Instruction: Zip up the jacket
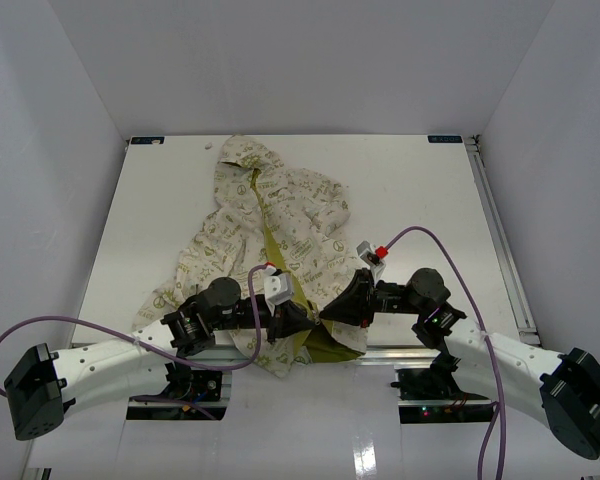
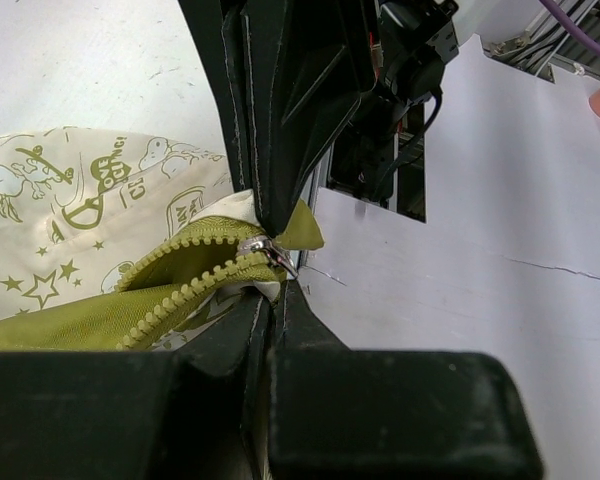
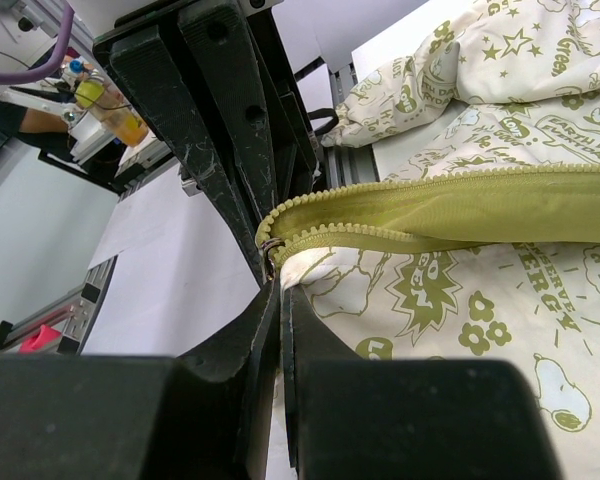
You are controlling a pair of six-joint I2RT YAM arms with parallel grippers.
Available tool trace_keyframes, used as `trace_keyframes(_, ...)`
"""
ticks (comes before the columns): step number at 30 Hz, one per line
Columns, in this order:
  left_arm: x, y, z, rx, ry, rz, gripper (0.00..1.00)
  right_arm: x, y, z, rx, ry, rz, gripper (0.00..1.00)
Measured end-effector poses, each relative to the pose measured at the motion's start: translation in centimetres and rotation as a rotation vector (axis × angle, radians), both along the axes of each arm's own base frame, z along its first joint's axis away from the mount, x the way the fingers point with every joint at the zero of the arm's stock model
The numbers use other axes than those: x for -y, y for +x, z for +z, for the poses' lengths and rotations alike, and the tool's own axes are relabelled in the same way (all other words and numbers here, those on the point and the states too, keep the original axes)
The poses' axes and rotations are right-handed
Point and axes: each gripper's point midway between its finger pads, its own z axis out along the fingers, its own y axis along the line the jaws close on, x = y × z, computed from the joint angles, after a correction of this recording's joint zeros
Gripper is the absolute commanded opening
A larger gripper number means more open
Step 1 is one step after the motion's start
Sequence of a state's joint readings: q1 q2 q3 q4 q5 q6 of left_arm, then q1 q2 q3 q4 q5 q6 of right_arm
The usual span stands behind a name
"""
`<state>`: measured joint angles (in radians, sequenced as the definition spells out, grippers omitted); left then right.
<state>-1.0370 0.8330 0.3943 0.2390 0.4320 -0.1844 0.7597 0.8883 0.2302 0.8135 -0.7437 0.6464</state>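
Down at the near edge of the white table lies the jacket's hem, hood toward the far wall. The 2 grippers meet there: the left gripper is pinched tight on fabric beside the metal zipper slider, the right gripper clamped on the end of the olive zipper tape

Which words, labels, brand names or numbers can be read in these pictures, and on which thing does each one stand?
Jacket, right wrist view: olive lettering between the printed motifs, creased and partly cut off; no word can be read with certainty.
Jacket, left wrist view: one curly olive word above the stars, too distorted to read.
Jacket, top view: print too small to read.
Nothing else shows readable text.
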Motion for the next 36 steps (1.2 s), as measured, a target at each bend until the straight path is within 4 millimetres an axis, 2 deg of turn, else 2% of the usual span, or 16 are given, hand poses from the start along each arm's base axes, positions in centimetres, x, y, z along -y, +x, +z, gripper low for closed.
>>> trace_keyframes(16, 0.46, -0.60, -0.42, -0.020, 0.017, -0.049, 0.00, 0.16, -0.45, 0.34, 0.015, 0.009, 0.019, 0.08)
trace_keyframes(36, 0.98, -0.93, -0.25, -0.015, -0.001, -0.087, 0.00, 0.03, 0.02, 0.66, 0.013, 0.019, -0.004, 0.08)
